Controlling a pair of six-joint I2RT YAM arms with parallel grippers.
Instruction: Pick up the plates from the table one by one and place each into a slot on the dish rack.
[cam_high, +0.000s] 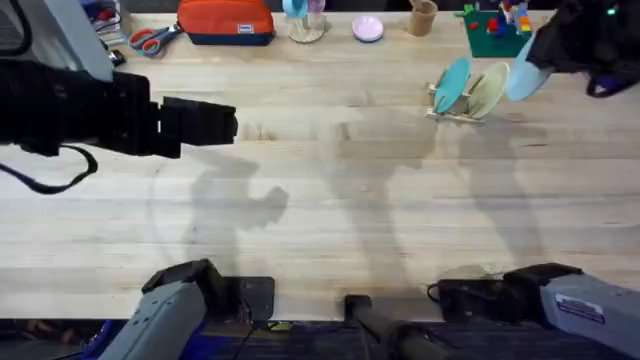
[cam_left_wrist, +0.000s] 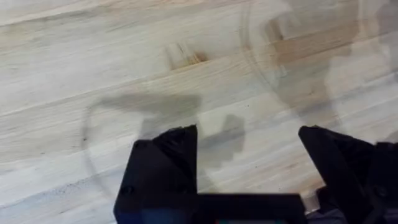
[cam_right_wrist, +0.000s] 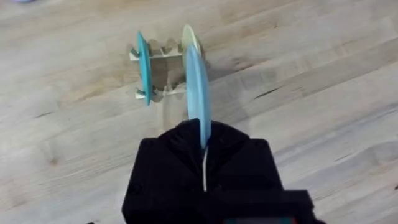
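A small wooden dish rack stands on the table at the far right. It holds a teal plate and a cream plate, both upright in slots. My right gripper hovers just right of the rack, shut on a pale blue plate. In the right wrist view that plate is edge-on in the gripper, above and close to the rack, beside the cream plate and the teal one. My left gripper hangs open over bare wood at the far left, its fingers empty.
Along the far edge lie scissors, an orange pouch, a small stand with a blue and a purple cup, a pink bowl, a wooden cup and a green toy block set. Both arm bases sit at the near edge.
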